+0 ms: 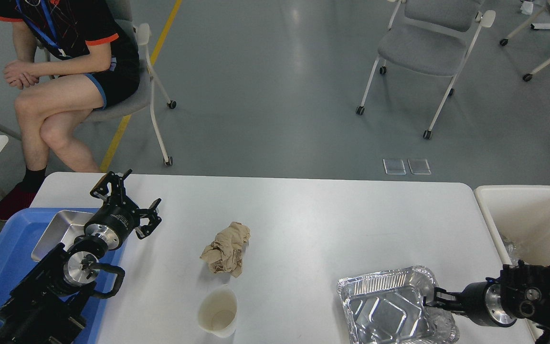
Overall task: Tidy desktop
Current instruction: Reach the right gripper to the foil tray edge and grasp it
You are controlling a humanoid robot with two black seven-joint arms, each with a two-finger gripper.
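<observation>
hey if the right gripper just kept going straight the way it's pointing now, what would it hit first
The right gripper points mostly down, leaning a little left, low over the desktop, and it is already at the right rim of the foil tray. That tray is what it would meet first, probably pressing down on it. Whether they touch already is unclear from this view.

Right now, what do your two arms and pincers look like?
Both arms are black with shiny silver metal rings at the joints. My left pincer has two black, bony-looking linked fingers on a round black wrist with small white lettering. My right pincer is black too, with thin cables near its wrist.
</observation>
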